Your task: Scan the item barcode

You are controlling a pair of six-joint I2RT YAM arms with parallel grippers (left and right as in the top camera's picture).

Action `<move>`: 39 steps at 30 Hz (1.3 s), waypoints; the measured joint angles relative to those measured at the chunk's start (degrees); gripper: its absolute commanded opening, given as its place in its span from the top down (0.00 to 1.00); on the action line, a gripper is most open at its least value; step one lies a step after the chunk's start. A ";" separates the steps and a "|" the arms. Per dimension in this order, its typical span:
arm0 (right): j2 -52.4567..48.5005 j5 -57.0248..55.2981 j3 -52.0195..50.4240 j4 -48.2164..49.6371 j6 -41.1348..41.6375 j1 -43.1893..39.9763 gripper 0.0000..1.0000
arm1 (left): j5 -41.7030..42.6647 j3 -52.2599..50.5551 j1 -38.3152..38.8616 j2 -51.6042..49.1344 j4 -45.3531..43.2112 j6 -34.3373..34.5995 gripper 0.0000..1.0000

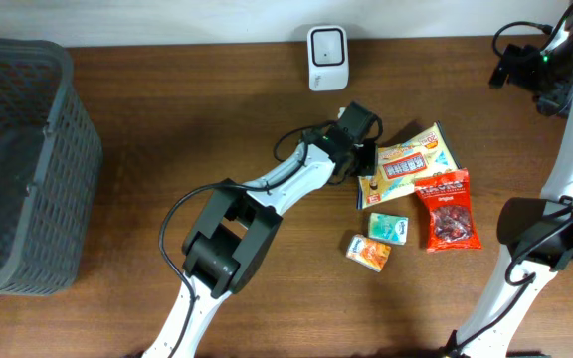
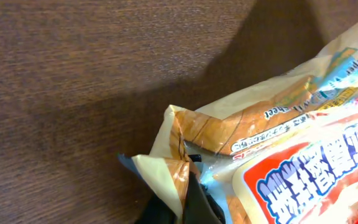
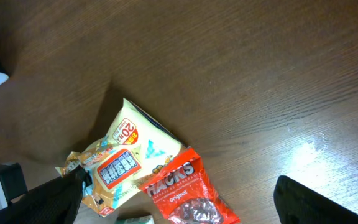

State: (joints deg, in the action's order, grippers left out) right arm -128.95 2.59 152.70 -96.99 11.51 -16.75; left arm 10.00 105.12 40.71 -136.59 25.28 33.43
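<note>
A yellow snack bag (image 1: 411,164) with a red label lies on the wooden table, right of centre. My left gripper (image 1: 364,159) is shut on the bag's left corner. In the left wrist view the crumpled corner of the snack bag (image 2: 185,134) is pinched between the dark fingers (image 2: 201,205) of the left gripper (image 2: 188,199). No barcode shows on the bag. A white scanner (image 1: 326,58) stands at the table's back edge. My right gripper (image 3: 185,205) hangs open high over the table's back right, holding nothing.
A red Hacks bag (image 1: 450,211) lies just right of the snack bag. A small green pack (image 1: 388,228) and an orange pack (image 1: 367,252) lie in front. A dark mesh basket (image 1: 18,164) stands at the far left.
</note>
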 measured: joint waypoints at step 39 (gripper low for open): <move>0.00 0.00 0.00 0.02 0.02 0.00 0.02 | -56.00 -13.09 -7.82 23.65 33.44 -23.08 1.00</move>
State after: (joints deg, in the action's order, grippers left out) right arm -128.95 2.59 152.70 -96.97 11.53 -16.75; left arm -46.00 92.03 32.88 -112.95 58.72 10.35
